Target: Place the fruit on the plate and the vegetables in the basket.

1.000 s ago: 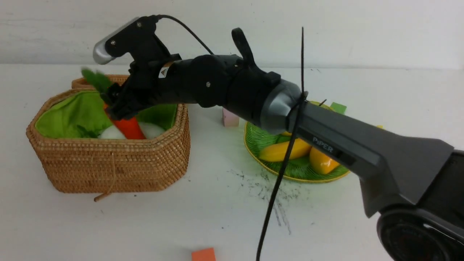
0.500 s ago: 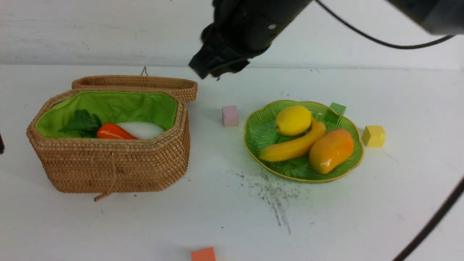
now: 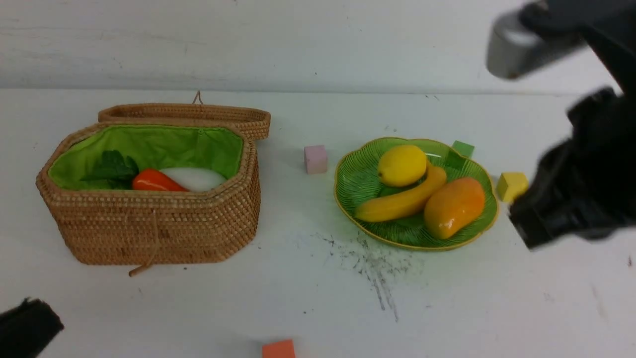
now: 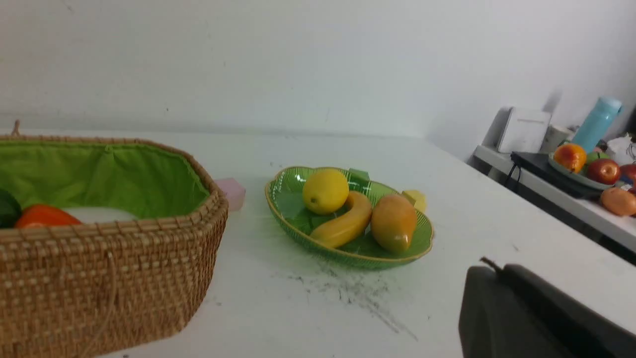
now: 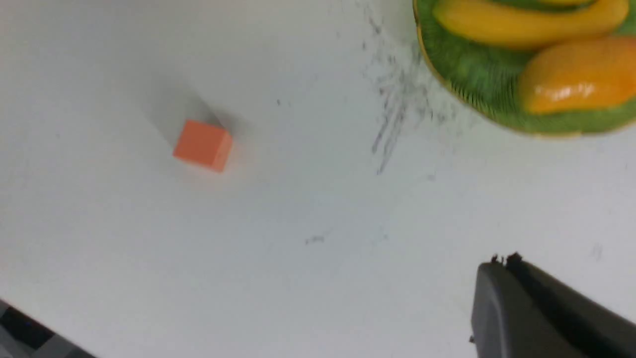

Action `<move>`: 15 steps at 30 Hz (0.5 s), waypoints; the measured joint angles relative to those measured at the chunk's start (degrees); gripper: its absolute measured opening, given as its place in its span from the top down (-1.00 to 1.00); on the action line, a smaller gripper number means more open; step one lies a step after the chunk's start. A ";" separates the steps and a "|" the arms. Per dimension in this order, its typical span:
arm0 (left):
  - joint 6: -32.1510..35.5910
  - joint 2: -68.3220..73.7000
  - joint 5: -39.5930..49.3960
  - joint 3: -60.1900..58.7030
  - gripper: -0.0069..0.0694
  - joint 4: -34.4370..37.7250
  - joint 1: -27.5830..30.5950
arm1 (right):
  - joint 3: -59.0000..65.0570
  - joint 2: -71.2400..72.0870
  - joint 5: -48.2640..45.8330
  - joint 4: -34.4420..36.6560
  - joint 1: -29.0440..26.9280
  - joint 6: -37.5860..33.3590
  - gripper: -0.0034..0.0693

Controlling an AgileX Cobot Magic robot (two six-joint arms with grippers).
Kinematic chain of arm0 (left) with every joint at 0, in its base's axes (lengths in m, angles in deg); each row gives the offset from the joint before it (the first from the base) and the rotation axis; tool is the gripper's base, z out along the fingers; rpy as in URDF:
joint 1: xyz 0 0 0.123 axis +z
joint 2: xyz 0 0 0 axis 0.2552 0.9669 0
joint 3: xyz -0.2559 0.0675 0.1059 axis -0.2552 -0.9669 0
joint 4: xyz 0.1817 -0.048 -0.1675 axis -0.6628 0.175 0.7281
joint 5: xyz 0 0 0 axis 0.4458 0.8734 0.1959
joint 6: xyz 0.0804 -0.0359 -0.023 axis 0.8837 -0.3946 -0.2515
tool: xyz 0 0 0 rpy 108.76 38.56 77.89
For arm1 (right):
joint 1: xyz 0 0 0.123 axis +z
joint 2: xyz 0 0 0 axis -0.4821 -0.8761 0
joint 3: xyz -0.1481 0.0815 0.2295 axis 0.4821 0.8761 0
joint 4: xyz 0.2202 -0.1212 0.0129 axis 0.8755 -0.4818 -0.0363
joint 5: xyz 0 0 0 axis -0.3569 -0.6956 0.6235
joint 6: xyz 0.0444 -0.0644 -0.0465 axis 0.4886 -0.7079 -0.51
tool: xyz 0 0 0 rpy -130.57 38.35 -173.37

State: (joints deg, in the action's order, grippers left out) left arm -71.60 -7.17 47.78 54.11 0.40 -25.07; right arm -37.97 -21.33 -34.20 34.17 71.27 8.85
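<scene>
From the front, the basket (image 3: 149, 194) stands with its lid back; the carrot (image 3: 156, 181) and the white radish (image 3: 194, 178) lie inside on the green lining, with dark leaves (image 3: 112, 168) beside them. No gourd can be made out. The lemon (image 3: 401, 165), banana (image 3: 402, 199) and mango (image 3: 454, 206) all lie on the plate (image 3: 357, 179). The right gripper (image 3: 531, 233) hangs blurred beside the plate, jaws closed on nothing. The left gripper (image 3: 27, 328) shows only as a dark corner.

The left wrist view shows the left gripper (image 4: 489, 283) closed and empty, well apart from the basket (image 4: 99, 278) and plate (image 4: 422, 243).

The right wrist view shows the closed right gripper (image 5: 502, 278) above bare table (image 5: 298, 273), near an orange cube (image 5: 202, 145).

Sorting looks finished; next, I judge, only parking both arms remains.
</scene>
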 joint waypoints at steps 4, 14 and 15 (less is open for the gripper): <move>0.00 0.00 -0.36 -2.72 0.85 0.00 0.00 | 10.61 5.86 0.62 0.13 0.00 3.28 0.91; 0.00 0.00 -0.22 -6.53 0.85 0.00 0.00 | 17.18 9.44 0.60 1.58 0.05 4.97 0.89; 0.00 0.00 0.08 -6.64 0.85 0.00 0.00 | 17.18 9.44 0.60 1.58 0.05 4.97 0.89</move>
State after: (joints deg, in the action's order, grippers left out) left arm -71.60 -7.17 47.86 47.47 0.40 -25.07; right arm -20.78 -11.89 -33.59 35.75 71.32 13.82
